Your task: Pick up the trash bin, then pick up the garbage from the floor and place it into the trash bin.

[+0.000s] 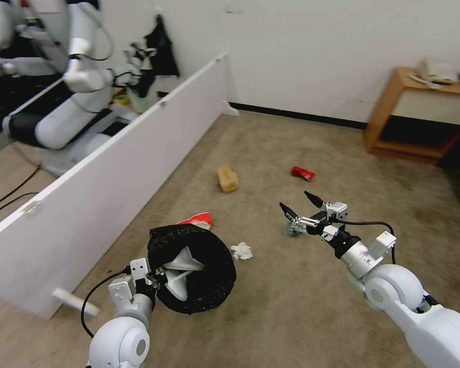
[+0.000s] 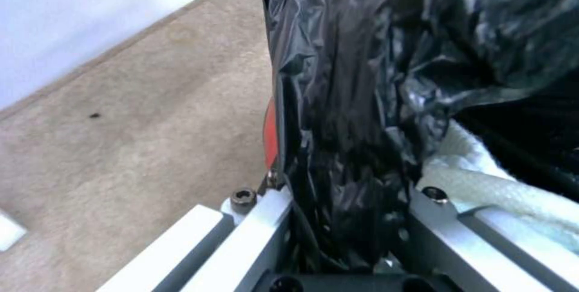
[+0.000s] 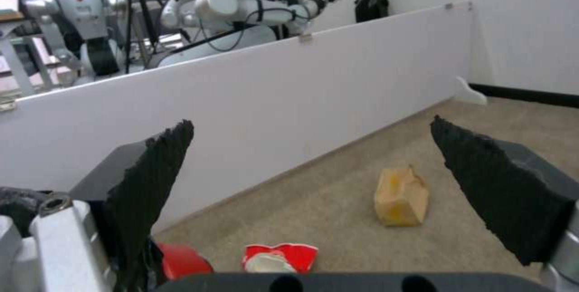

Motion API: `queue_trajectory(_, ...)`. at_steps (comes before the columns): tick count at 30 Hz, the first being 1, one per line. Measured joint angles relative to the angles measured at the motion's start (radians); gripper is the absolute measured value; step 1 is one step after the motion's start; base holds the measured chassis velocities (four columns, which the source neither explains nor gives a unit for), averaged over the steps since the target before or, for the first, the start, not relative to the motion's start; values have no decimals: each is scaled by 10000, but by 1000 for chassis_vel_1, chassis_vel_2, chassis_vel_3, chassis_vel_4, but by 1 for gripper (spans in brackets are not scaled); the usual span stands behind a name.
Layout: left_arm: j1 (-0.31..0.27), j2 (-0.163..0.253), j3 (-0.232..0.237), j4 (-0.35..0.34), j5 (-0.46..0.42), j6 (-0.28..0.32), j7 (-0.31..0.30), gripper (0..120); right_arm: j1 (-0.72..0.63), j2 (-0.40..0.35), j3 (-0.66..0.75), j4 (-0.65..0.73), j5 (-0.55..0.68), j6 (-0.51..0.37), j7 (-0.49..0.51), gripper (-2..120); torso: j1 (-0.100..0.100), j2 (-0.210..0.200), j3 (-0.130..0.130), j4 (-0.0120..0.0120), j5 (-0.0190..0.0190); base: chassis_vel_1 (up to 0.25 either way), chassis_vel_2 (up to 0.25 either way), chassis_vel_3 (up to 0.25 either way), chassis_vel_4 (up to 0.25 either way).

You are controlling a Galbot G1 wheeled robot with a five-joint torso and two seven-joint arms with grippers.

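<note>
My left gripper point(image 1: 156, 278) is shut on the rim of the trash bin point(image 1: 191, 268), held tilted above the carpet. Its black bag point(image 2: 362, 79) covers a red body point(image 2: 271, 133), and white slippers point(image 1: 181, 273) lie inside. My right gripper point(image 1: 294, 200) hangs open and empty over the floor, above a small greenish item point(image 1: 293, 228). Garbage on the carpet: a tan paper bag point(image 1: 228, 179), a red can point(image 1: 302, 173), a red-white paper cup point(image 1: 197, 220) and a white tissue point(image 1: 241, 251). The right wrist view frames the paper bag point(image 3: 401, 197) and cup point(image 3: 279, 257) between its fingers point(image 3: 151, 179).
A long white partition board point(image 1: 112, 168) runs along the left side, with another robot point(image 1: 76, 76) behind it. A wooden side table point(image 1: 419, 117) stands at the back right against the wall. Open carpet lies between the litter pieces.
</note>
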Motion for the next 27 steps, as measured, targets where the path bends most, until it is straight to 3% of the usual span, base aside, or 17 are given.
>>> queue_trajectory(5,-55,-65,37,71,23,-24,-9,0,12,-25,36,-19,14,0,1,100,0,-1,0,-14,0,0,0,0,0)
queue_trajectory(9,-63,-8,-33,104,-58,-64,-33,0,33,0,37,-61,21,0,-9,100,0,0,0,-4,0,0,0,0,0)
queue_trajectory(27,-177,-52,30,208,-124,-55,-155,0,-36,16,194,-76,-268,-91,91,100,0,0,0,-6,0,0,0,0,0)
